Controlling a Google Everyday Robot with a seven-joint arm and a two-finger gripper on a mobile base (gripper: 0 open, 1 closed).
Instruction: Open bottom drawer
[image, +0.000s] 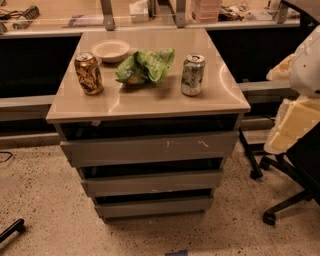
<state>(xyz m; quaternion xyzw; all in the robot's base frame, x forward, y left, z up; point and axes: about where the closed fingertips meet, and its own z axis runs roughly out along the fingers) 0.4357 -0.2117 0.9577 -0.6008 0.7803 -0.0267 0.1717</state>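
The bottom drawer (152, 206) is the lowest and narrowest grey front of the beige-topped cabinet (150, 102), just above the speckled floor. It looks closed, with a dark gap above it. Above it are the middle grey front (152, 182) and the tall grey front with white scratch marks (150, 147). My gripper is in view. White and cream parts of it show at the right edge, right of the cabinet and above the drawers.
On the cabinet top stand a brown can (89, 73), a white bowl (110, 50), a green chip bag (146, 66) and a green-white can (192, 75). An office chair base (280, 195) stands at the right. A black object (12, 230) lies on the floor at the left.
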